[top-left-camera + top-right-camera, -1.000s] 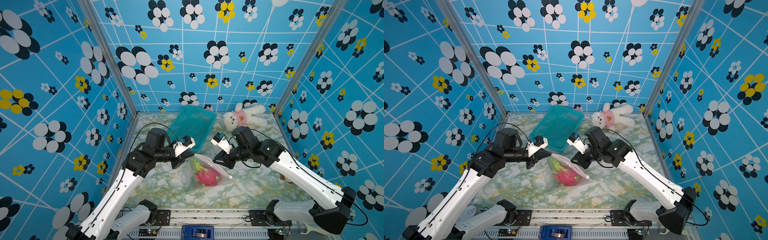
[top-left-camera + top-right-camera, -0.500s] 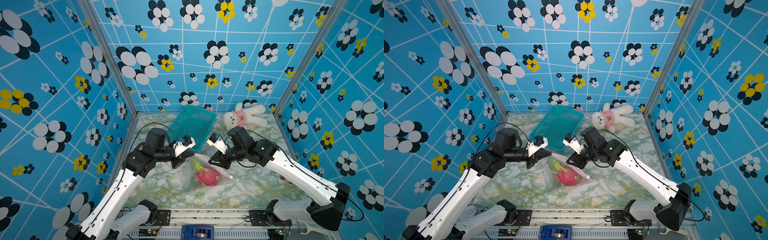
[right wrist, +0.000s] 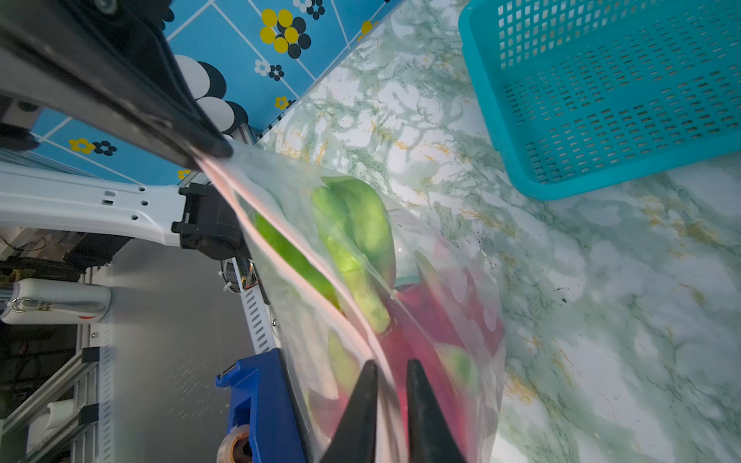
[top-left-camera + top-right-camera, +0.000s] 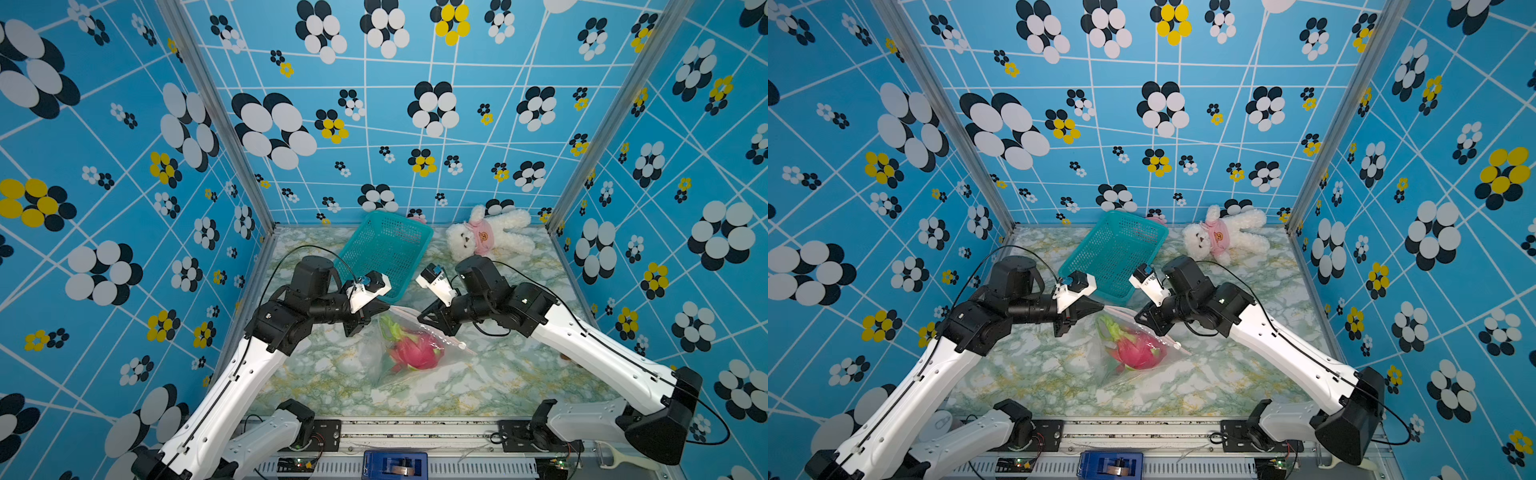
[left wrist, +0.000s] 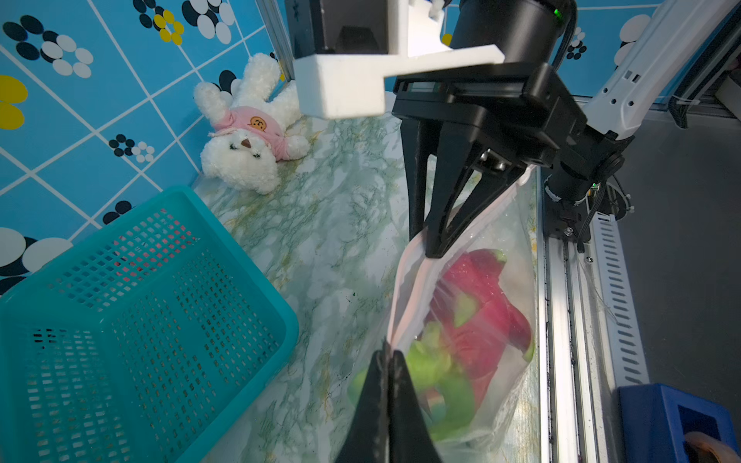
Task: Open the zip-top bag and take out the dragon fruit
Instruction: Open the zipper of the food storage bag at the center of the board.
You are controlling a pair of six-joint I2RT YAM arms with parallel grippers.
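The clear zip-top bag [image 4: 374, 353] lies mid-table with the pink, green-leaved dragon fruit [image 4: 415, 353] [image 4: 1136, 353] inside. My left gripper [image 4: 386, 307] [image 5: 387, 352] is shut on one end of the bag's pale pink zip strip [image 5: 405, 296] and holds it raised. My right gripper [image 4: 420, 318] [image 3: 392, 366] sits farther along the same strip [image 3: 300, 248]. Its jaws stand a narrow gap apart, one on each side of the strip. The white slider [image 4: 461, 345] is at the strip's far right end, beyond the right gripper.
A teal mesh basket [image 4: 353, 235] stands just behind both grippers. A white teddy in pink [image 4: 486, 237] lies at the back right. A blue tape dispenser [image 4: 395, 463] sits on the front rail. Blue patterned walls enclose three sides.
The right arm has moved left and down onto the bag's zip strip, and its jaws have narrowed around it. The left gripper has kept its hold without moving.
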